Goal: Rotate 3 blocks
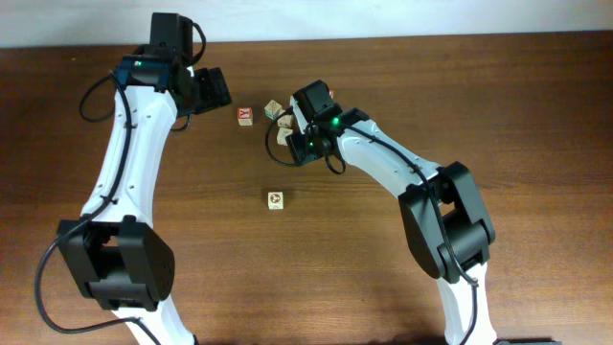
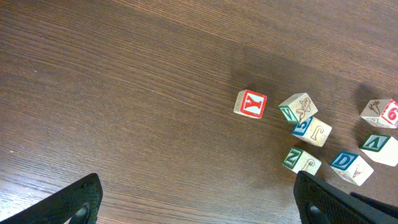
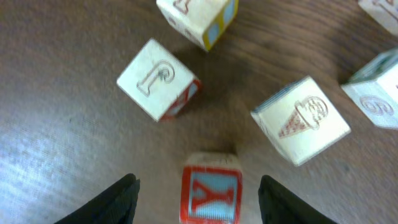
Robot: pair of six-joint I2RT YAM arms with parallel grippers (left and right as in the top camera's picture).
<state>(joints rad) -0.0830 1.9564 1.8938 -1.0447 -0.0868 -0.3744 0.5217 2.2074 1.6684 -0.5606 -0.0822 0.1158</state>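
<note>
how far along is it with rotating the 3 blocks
Done: no proof here, but a single block lies apart from the pile, perhaps handled. In hand: the right gripper straddles a red-letter block, jaws not yet touching it. The left gripper is open and empty, a red Y block on the table ahead of it. Left: that turn, likely more.

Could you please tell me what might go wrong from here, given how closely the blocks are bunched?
The right gripper straddles a red-framed Y block with jaws open; the ice-cream block and the J block sit close by, so turning it may well nudge them. The Y block also reaches past the fingertips, so a shallow pinch might slip or tip it.
</note>
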